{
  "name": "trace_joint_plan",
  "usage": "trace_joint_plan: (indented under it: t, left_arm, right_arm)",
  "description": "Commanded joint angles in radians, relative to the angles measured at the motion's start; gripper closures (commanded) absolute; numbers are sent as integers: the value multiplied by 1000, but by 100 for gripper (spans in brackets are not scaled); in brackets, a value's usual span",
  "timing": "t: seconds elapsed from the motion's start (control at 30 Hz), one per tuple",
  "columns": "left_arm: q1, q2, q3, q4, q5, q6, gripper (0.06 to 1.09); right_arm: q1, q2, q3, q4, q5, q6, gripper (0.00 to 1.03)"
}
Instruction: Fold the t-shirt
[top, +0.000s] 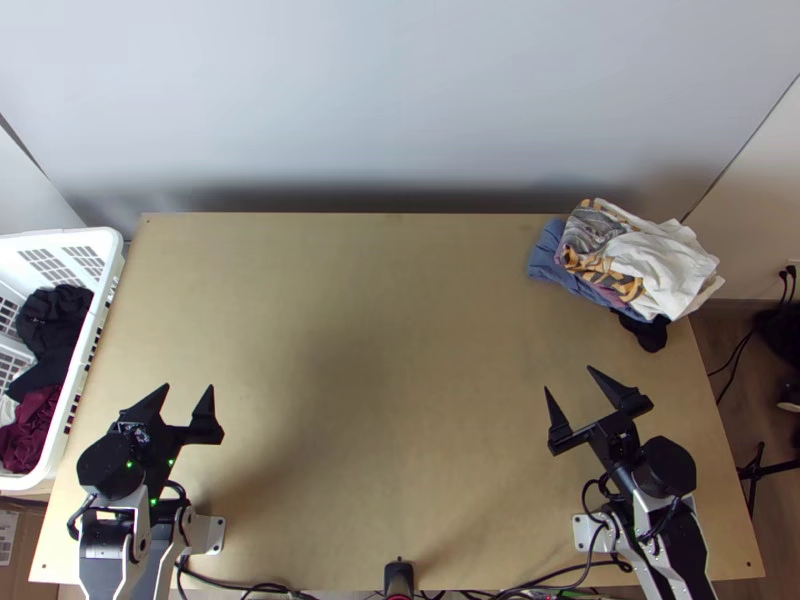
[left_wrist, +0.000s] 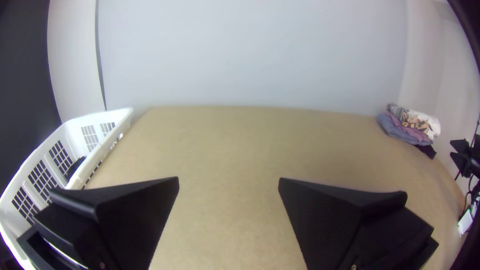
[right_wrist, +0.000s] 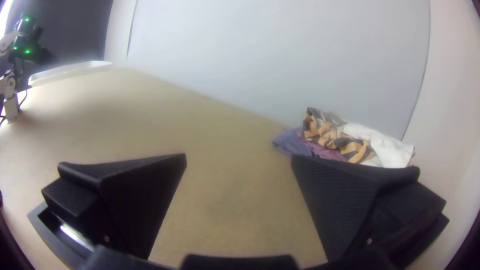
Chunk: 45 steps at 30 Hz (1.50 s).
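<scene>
If the t-shirt is, as I judge, the black garment (top: 52, 325) or maroon garment (top: 32, 430) inside the white laundry basket (top: 60, 238), it lies left of the left end effector (top: 189, 388), the nearer one; its fingers stand apart, holding nothing.

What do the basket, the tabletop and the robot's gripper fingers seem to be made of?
The basket looks like smooth white plastic, going by its moulded rim and slotted walls. The table looks like pale wood or wood board with a fairly matt finish, from its even tan surface. The left gripper's fingers look like matt black plastic or rubber, with finely textured inner faces; which one stays open.
</scene>
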Motion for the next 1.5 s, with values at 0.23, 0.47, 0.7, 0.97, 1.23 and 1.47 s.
trace_joint_plan:
  t: [0.23, 0.47, 0.7, 0.97, 1.23, 1.47]
  left_arm:
    - [0, 0, 2, -12, 0, 0, 11]
    - [2, -1, 3, -18, -36, 28, 11]
    - [5, 9, 26, -9, -85, -32, 11]
    - [69, 330, 247, -21, -102, -24, 11]
    - [175, 701, 569, -80, -89, -37, 11]
    - [180, 772, 718, -126, -91, -100, 11]
  right_arm:
    - [126, 0, 0, 2, 0, 54, 5]
    - [177, 2, -1, 2, 40, 63, 5]
    - [151, 14, 0, 2, 66, 57, 5]
    - [120, -1, 6, 150, 114, -140, 5]
    - [53, 140, 19, 365, 141, -202, 5]
    - [48, 424, 146, 404, 164, -74, 5]
